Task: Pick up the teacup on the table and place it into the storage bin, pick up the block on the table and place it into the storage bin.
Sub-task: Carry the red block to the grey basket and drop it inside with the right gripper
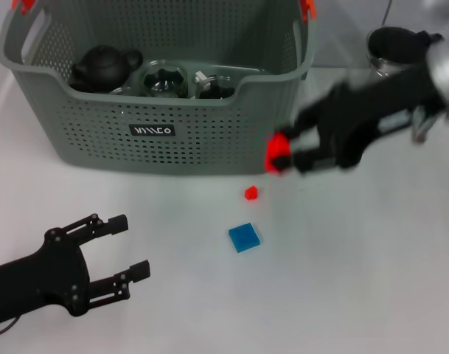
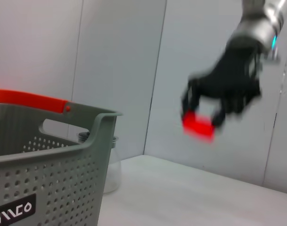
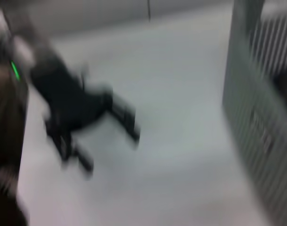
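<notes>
The right gripper point(image 1: 283, 153) is hanging in the air off the near right corner of the storage bin point(image 1: 77, 125), and its fingers are pinching a red block point(image 1: 276, 156) between them; the left wrist view is showing the same gripper point(image 2: 200, 120) well above the table point(image 2: 190, 193) with the red block point(image 2: 198, 126) clamped at its tips. The whole right arm is appearing smeared with motion in both views. Below and slightly nearer than that gripper, a small red piece point(image 1: 251, 193) is lying on the white table point(image 1: 357, 280), and a blue block point(image 1: 244, 237) is lying flat a little nearer still; the two are sitting apart and touching nothing. The storage bin is standing upright behind and to the left of the right gripper, its black label point(image 1: 152, 130) facing the robot and an orange clip point(image 1: 307, 7) showing at its far right corner. Inside it a dark teapot point(image 1: 102, 65) is resting at the left end, with two glass cups point(image 1: 165, 78) beside it toward the middle. A glass pitcher with a black lid point(image 1: 390, 46) is standing on the table behind the right arm, outside the bin. The left gripper point(image 1: 124, 247) is resting low over the near left part of the table, well apart from both blocks, with its fingers spread and nothing between them.
</notes>
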Robot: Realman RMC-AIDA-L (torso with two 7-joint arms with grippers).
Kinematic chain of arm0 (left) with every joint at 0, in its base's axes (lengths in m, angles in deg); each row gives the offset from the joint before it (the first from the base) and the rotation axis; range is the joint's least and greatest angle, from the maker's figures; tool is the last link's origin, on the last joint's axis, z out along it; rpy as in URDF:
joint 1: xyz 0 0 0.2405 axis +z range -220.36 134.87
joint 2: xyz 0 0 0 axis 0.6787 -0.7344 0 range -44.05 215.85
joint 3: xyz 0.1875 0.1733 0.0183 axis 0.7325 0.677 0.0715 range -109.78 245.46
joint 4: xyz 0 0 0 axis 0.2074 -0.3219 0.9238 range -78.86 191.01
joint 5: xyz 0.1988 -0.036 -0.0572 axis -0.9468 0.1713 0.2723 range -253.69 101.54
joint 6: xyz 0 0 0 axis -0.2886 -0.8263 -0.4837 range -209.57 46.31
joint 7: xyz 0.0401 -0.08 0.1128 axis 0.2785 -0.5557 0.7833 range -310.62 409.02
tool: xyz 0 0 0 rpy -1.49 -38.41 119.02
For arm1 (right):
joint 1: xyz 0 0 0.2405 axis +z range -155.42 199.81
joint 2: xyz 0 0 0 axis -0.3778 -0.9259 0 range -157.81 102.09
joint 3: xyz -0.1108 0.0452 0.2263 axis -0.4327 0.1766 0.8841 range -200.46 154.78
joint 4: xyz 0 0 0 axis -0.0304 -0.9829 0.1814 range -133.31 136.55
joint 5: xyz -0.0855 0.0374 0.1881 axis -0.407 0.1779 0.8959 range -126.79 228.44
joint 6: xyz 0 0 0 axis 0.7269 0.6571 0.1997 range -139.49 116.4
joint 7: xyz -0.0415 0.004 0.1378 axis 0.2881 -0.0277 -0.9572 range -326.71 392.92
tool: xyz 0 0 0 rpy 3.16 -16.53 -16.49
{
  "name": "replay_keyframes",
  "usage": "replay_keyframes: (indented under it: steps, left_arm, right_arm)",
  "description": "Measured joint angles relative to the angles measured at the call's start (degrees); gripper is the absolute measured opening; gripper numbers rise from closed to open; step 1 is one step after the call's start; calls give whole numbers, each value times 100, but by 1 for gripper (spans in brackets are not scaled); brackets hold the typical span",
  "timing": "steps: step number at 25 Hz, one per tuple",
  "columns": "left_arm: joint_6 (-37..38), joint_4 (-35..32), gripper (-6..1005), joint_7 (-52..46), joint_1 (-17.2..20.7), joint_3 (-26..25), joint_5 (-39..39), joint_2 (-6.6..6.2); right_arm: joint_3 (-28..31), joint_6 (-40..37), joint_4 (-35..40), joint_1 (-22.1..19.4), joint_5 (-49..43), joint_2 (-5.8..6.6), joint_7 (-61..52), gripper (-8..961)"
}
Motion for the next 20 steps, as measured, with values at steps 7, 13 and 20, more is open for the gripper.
replay_keyframes:
  steps: [7,13,20]
  left_arm:
    - [-4,0,798,0,-12,0,0,5]
    - [14,0,798,0,-33,1,4,12]
    - [29,0,798,0,-37,-1,9,19]
  right_arm:
    - [658,918,370,68,1090,-2,24,426]
    - [-244,3002,-195,347,1303,-29,-338,426]
    - [-779,5157,-2975,2036,66,1,-1173,427]
